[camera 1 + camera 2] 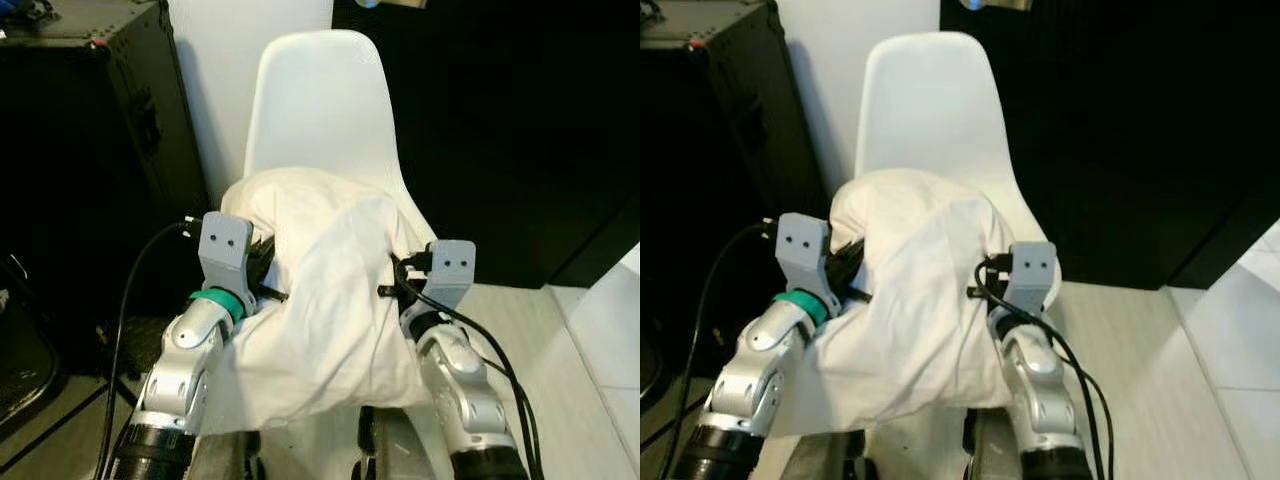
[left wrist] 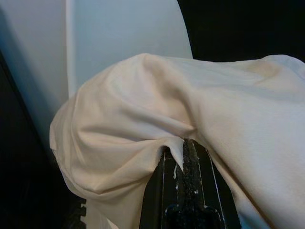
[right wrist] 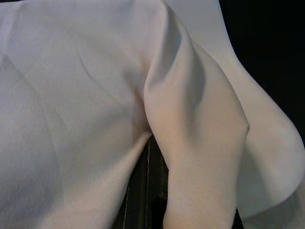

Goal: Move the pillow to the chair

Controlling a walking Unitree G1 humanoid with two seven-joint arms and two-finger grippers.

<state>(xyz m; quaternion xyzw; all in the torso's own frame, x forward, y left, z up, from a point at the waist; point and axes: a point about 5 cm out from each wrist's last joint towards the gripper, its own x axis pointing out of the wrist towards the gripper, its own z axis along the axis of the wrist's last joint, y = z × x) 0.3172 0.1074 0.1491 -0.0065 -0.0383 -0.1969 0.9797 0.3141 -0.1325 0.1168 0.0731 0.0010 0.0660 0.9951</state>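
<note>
A cream-white pillow (image 1: 320, 290) hangs between my two arms, its far end resting over the seat of a white moulded chair (image 1: 320, 100). My left gripper (image 1: 262, 268) is shut on the pillow's left edge; the wrist view shows its black fingers (image 2: 188, 164) pinching a fold of the pillow (image 2: 143, 119). My right gripper (image 1: 392, 285) grips the right side, and the right wrist view has the pillow (image 3: 86, 105) bunched over its dark fingers (image 3: 147, 191). The pillow's near end droops down between my forearms.
A black hard case (image 1: 100, 110) stands to the left of the chair, close to my left arm. Behind the chair are a white wall (image 1: 215, 80) and a dark panel (image 1: 500, 120) on the right. Pale floor (image 1: 560, 340) lies to the right.
</note>
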